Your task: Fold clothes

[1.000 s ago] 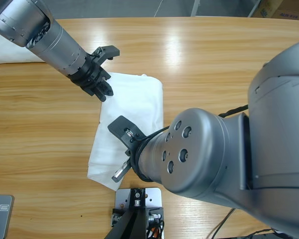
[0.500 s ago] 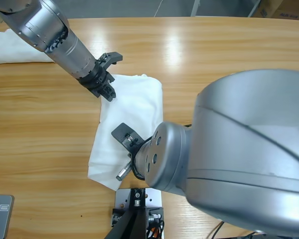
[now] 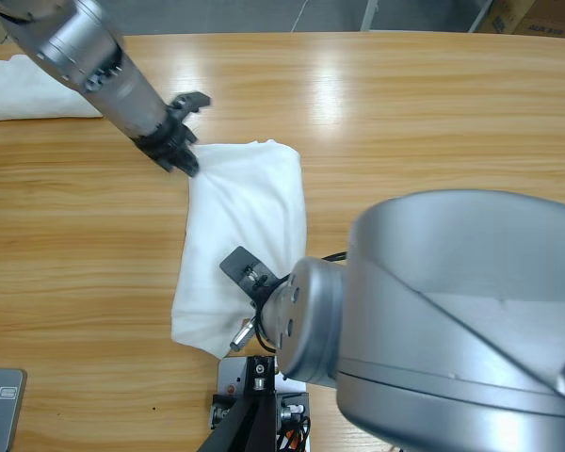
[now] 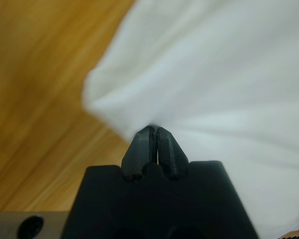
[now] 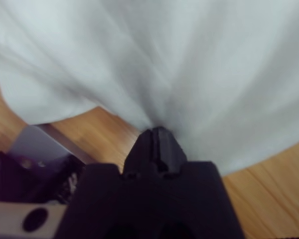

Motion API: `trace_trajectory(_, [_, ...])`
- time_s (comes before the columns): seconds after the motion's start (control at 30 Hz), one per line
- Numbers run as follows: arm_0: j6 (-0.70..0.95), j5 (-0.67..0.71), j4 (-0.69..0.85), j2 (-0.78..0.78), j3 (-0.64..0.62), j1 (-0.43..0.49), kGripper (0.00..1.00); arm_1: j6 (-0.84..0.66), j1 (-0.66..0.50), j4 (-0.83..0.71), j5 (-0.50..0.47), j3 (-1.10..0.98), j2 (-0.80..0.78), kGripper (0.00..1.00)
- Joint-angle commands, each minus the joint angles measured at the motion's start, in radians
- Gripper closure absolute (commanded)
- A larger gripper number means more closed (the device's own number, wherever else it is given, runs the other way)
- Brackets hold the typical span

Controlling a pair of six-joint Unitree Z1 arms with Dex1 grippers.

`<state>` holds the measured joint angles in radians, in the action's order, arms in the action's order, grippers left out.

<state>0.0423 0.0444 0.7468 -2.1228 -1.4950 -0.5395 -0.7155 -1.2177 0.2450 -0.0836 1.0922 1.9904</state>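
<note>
On the wooden counter the folded white garment lay at centre. Its 11 o'clock corner was pinched by the left end effector, its 6 o'clock edge by the right end effector; both corners should now be released.

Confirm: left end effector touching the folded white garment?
Touching. The left wrist view shows the left end effector shut on a pinched edge of the folded white garment.
</note>
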Motion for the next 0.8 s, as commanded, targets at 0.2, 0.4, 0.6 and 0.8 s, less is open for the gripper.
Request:
trace_trajectory(0.2, [-0.066, 0.028, 0.042, 0.529, 0.263, 0.112, 0.047, 0.142, 0.009, 0.256, -0.127, 0.144, -0.312, 0.017])
trace_trajectory(0.4, [-0.145, 0.098, -0.040, 0.611, 0.567, 0.094, 0.036, 0.169, 0.214, 0.372, -0.087, 0.133, -0.362, 0.000])
trace_trajectory(0.6, [0.158, 0.094, -0.028, 0.646, 0.491, -0.126, 0.036, 0.192, 0.239, 0.565, -0.063, 0.109, -0.481, 0.000])
trace_trajectory(0.8, [0.443, 0.095, 0.084, 0.627, 0.349, -0.160, 0.041, 0.243, 0.313, 0.548, 0.021, -0.052, -0.607, 0.000])
